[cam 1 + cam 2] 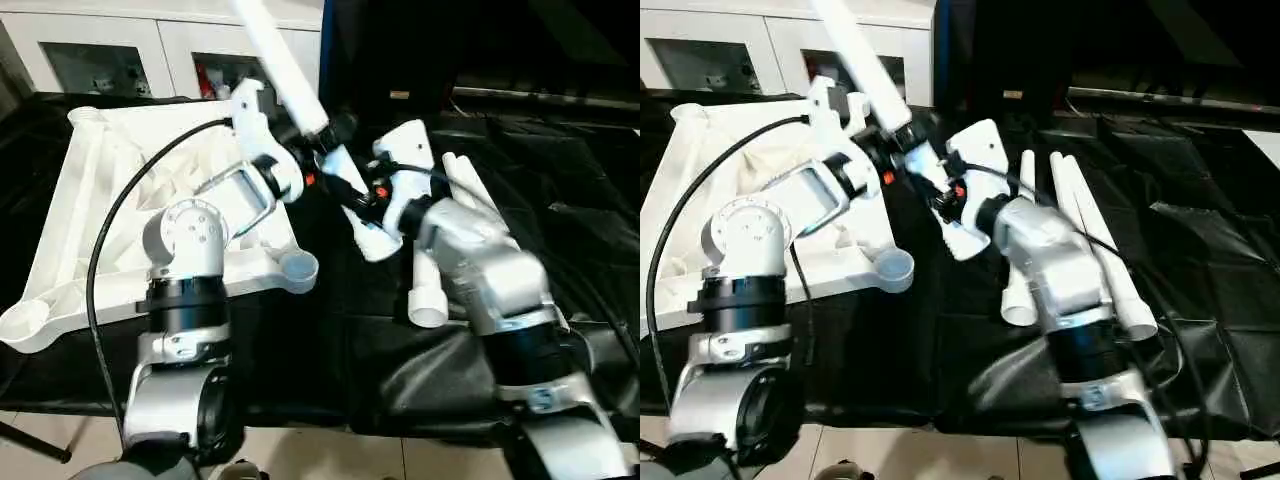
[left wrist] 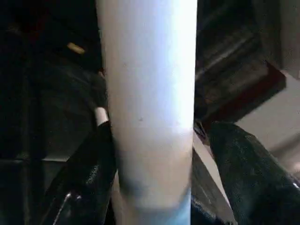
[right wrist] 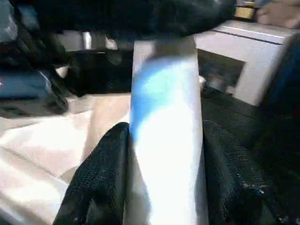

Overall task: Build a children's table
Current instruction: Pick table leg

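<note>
A white table leg (image 1: 290,75) slants up and away over the gap between the tabletop and the black cloth. My right gripper (image 1: 355,195) is shut on its lower part, and in the right wrist view both fingers (image 3: 105,168) press against the leg (image 3: 164,140). Higher up, my left gripper (image 1: 320,135) stands open around the same leg (image 2: 150,93); one finger (image 2: 93,164) touches it and the other keeps a small gap. The white ribbed tabletop (image 1: 110,170) lies underside up on the left, with a round corner socket (image 1: 298,267) near my left forearm.
Three more white legs (image 1: 1090,240) lie side by side on the black cloth (image 1: 580,200) under and beside my right arm. A white cabinet with glass doors (image 1: 100,50) stands behind the tabletop. A black cable loops over my left arm.
</note>
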